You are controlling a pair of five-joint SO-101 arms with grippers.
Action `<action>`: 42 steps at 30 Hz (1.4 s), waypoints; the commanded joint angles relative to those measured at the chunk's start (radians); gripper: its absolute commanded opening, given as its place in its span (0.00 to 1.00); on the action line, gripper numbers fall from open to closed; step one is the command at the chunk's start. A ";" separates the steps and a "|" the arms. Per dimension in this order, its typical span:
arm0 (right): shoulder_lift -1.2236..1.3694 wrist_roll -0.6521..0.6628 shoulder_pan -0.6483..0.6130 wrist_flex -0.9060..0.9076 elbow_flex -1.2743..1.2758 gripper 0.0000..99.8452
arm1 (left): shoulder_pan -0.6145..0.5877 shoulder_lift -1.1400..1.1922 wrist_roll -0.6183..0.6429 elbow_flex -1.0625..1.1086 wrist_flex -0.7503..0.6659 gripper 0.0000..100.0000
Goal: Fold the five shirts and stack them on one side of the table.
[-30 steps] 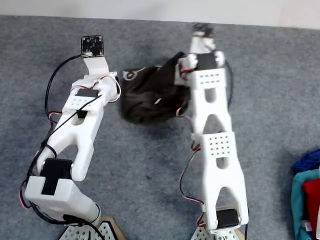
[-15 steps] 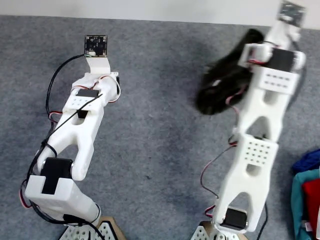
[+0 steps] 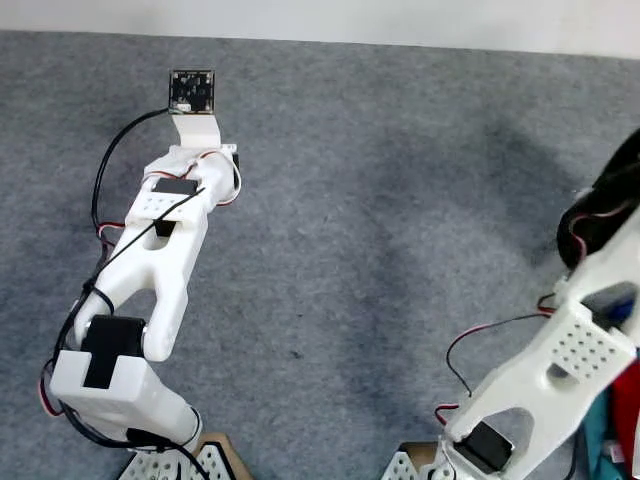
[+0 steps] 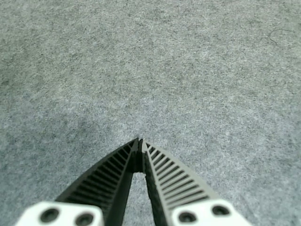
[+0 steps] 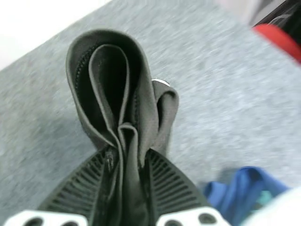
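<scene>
Grey felt-covered table runs back to a white wall; the left gripper hangs over it pinched shut and empty; the right gripper clamps a folded dark shirt at the table's right side, near a blue shirt and a red garment.

- The dark shirt is running off the picture by the table's right edge, and the right arm is covering its near part.
- The right tool is hiding the fold it is pinching.
- A blue shirt and a blurred red thing are being cut off.
</scene>
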 commanded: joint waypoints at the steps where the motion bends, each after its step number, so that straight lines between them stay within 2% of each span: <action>1: -0.191 0.043 0.053 0.013 0.165 0.01 | -0.005 -0.005 -0.012 -0.010 -0.021 0.01; 7: -0.521 0.063 0.114 0.007 0.618 0.01 | -0.005 -0.005 -0.012 -0.007 -0.021 0.01; 13: -0.694 0.129 0.246 -0.019 0.799 0.01 | -0.005 -0.005 -0.012 -0.005 -0.021 0.01; 22: -0.711 0.161 0.357 -0.107 0.808 0.01 | 0.005 -0.005 -0.012 -0.004 -0.021 0.01; 25: -0.705 0.169 0.363 -0.124 0.765 0.01 | 0.005 -0.004 -0.012 -0.002 -0.021 0.01; 33: -0.705 0.172 0.487 -0.128 0.634 0.01 | 0.005 -0.004 -0.012 -0.002 -0.021 0.01; 38: -0.707 0.250 0.562 -0.107 0.633 0.01 | 0.005 -0.004 -0.012 -0.002 -0.021 0.01; 42: -0.699 0.370 0.625 -0.038 0.638 0.01 | 0.005 -0.004 -0.012 -0.002 -0.021 0.01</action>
